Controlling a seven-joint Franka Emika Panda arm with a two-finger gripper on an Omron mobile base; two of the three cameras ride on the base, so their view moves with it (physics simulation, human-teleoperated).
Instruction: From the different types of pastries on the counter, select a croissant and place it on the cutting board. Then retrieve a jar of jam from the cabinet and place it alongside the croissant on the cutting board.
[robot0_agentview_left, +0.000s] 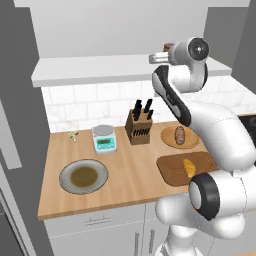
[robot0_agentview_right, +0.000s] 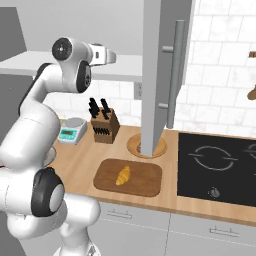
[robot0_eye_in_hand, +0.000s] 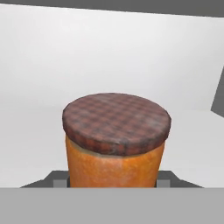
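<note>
The jar of jam (robot0_eye_in_hand: 114, 144), orange with a dark checked lid, stands on the white cabinet shelf (robot0_agentview_left: 90, 70), and its lid (robot0_agentview_left: 168, 47) peeks out beside the hand. My gripper (robot0_eye_in_hand: 112, 181) is raised to the shelf (robot0_agentview_left: 157, 57) (robot0_agentview_right: 111, 56); its fingertips (robot0_eye_in_hand: 61, 179) press against both sides of the jar, shut on it. The golden croissant (robot0_agentview_left: 189, 167) (robot0_agentview_right: 123, 175) lies on the dark cutting board (robot0_agentview_left: 170, 172) (robot0_agentview_right: 145, 182), low on the counter (robot0_agentview_left: 125, 190). The brown bun (robot0_agentview_left: 179, 135) rests on a light-wood plate (robot0_agentview_left: 192, 143).
An open cabinet door (robot0_agentview_right: 160, 75) hangs over the light-wood plate (robot0_agentview_right: 132, 145). A knife block (robot0_agentview_left: 138, 125) (robot0_agentview_right: 105, 122), a small scale (robot0_agentview_left: 104, 138) and a grey-olive plate (robot0_agentview_left: 83, 176) stand on the counter. A black cooktop (robot0_agentview_right: 215, 167) lies at the right.
</note>
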